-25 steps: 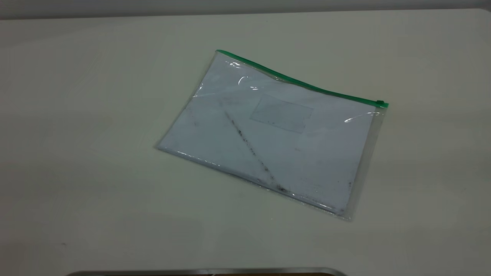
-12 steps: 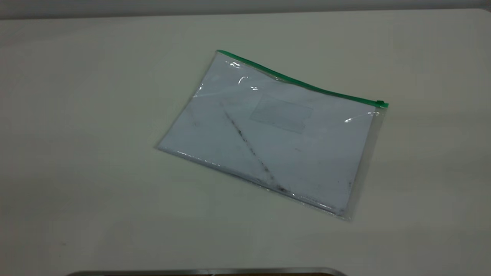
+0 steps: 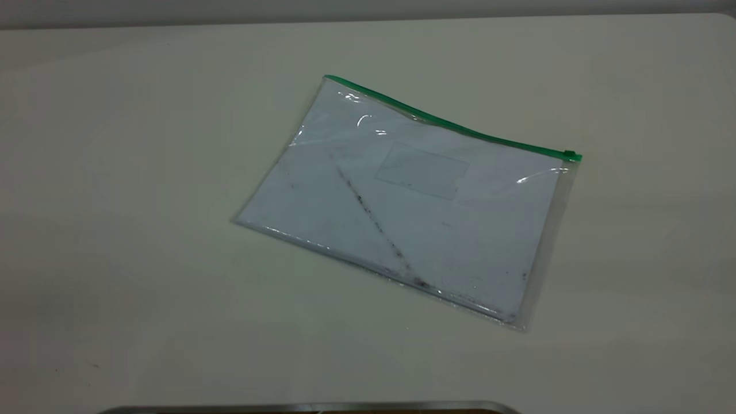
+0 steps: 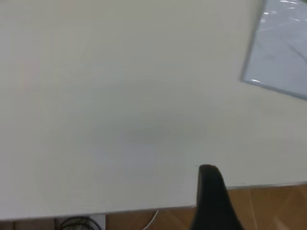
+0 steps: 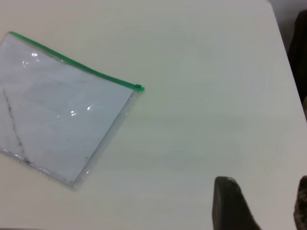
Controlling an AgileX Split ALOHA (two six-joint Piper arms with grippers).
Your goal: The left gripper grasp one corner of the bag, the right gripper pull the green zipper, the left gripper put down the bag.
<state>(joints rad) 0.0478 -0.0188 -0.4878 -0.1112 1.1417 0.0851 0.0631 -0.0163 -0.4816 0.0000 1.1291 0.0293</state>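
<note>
- The bag (image 3: 402,201) lies flat on the table (image 3: 144,172), untouched; both claws are well apart from it and outside the exterior view
- Left claw (image 4: 211,201): only one finger shows, near the table's edge, so I cannot tell whether it is wide or narrow; the bag sits far ahead of it and off to one side
- Right claw (image 5: 261,203): two fingers show with a clear gap between them, standing apart and holding nothing; the bag is well ahead and to the side
- The bag looks light, thin and floppy, with a glossy, likely slippery skin; it lies flush, so a finger probably has to slide under an edge
- The corner (image 3: 329,79) at the zipper's (image 3: 448,122) far end seems the best hold for the left claw
- The slider (image 3: 570,154) is tiny; the right claw likely needs a narrow, exact pinch
</note>
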